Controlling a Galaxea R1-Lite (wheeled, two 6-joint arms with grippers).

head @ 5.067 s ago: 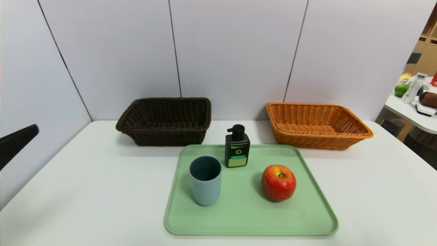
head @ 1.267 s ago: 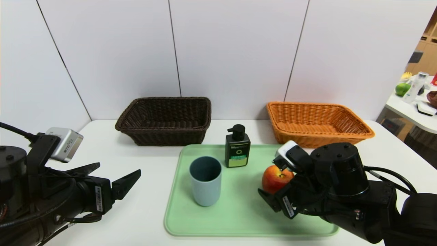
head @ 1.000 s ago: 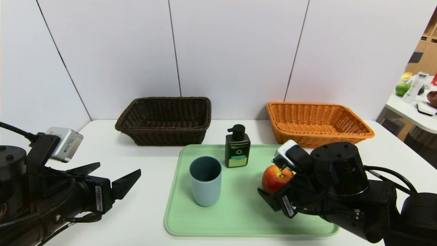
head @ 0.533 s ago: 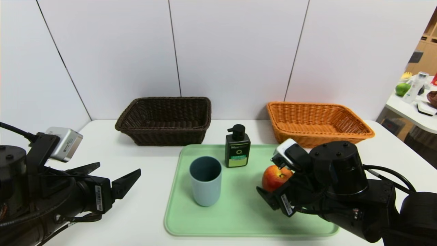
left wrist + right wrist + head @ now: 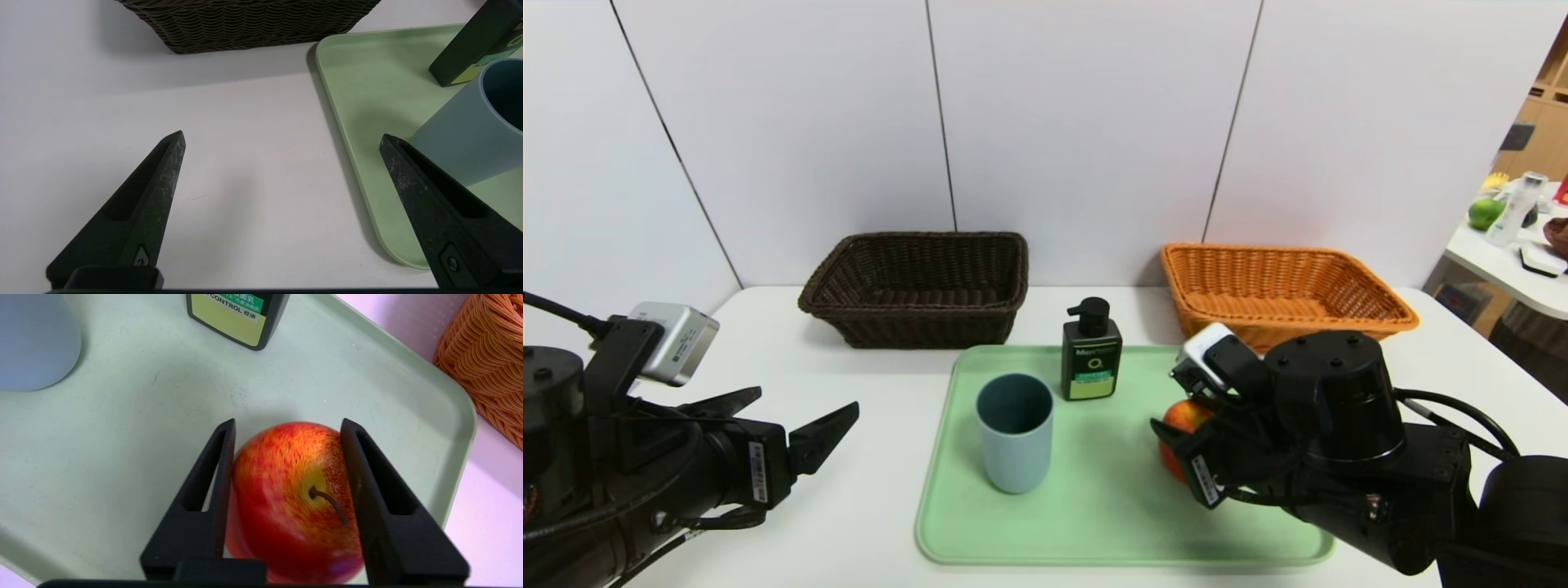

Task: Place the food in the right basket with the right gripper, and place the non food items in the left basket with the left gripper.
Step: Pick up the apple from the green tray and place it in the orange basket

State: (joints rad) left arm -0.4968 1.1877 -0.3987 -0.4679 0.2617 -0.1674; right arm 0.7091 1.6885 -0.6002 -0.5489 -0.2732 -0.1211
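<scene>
The red apple [image 5: 286, 490] lies on the green tray [image 5: 1094, 506] at its right side. My right gripper [image 5: 288, 422] is shut on it, one finger pressed against each side. In the head view the gripper [image 5: 1188, 433] and its wrist hide most of the apple [image 5: 1180, 416]. The blue-grey cup [image 5: 1014, 433] and the black pump bottle [image 5: 1090, 351] stand on the tray's left and back. My left gripper [image 5: 805, 402] hangs open above the table left of the tray, with nothing between its fingers [image 5: 163, 179]. The dark brown left basket [image 5: 915, 286] and the orange right basket [image 5: 1282, 298] are at the back.
A side table at the far right carries a green fruit [image 5: 1485, 212] and a clear bottle. A white wall stands right behind the baskets. The tray's raised rim [image 5: 461, 428] runs close to the orange basket [image 5: 486, 363].
The right gripper's jaws have closed from wide open onto the apple, and the wrist has shifted slightly over it. The left arm has not moved.
</scene>
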